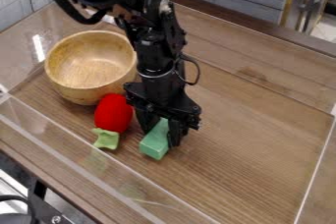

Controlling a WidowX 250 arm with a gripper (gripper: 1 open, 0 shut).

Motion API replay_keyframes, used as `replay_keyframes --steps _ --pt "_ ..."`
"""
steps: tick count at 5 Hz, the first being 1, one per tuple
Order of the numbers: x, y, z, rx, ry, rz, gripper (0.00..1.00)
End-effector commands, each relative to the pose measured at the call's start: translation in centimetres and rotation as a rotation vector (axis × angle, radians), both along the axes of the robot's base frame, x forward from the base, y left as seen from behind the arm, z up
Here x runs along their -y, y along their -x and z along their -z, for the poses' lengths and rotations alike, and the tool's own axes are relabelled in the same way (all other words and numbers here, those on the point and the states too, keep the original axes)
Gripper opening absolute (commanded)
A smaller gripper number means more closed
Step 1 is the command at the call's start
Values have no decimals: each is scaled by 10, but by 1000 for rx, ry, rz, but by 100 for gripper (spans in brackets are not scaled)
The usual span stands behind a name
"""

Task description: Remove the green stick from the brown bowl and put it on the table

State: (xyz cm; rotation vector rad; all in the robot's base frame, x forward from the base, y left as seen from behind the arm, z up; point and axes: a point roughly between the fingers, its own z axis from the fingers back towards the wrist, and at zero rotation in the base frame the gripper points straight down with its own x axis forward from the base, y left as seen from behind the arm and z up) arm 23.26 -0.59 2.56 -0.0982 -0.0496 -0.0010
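The green stick [155,144] is outside the brown bowl [88,67], its lower end down on the table [250,159] to the right of the red ball. My gripper [167,124] points straight down over it, and its black fingers [187,122] are shut on the stick's upper end. The bowl stands to the left with nothing showing inside it. The stick's top is partly hidden by the fingers.
A red ball [112,112] lies just left of the gripper, touching the bowl's near side. A small pale green scrap [105,140] lies in front of the ball. Clear plastic walls [66,149] edge the table at the front and right.
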Motion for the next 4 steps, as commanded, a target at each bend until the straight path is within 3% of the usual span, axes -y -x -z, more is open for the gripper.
replay_keyframes --steps 1,3,4 --pt "4 -16 -25 69 0 19 0" --pt "-11 -4 -15 76 -1 -76 0" --pt "-18 -5 -14 79 1 -35 0"
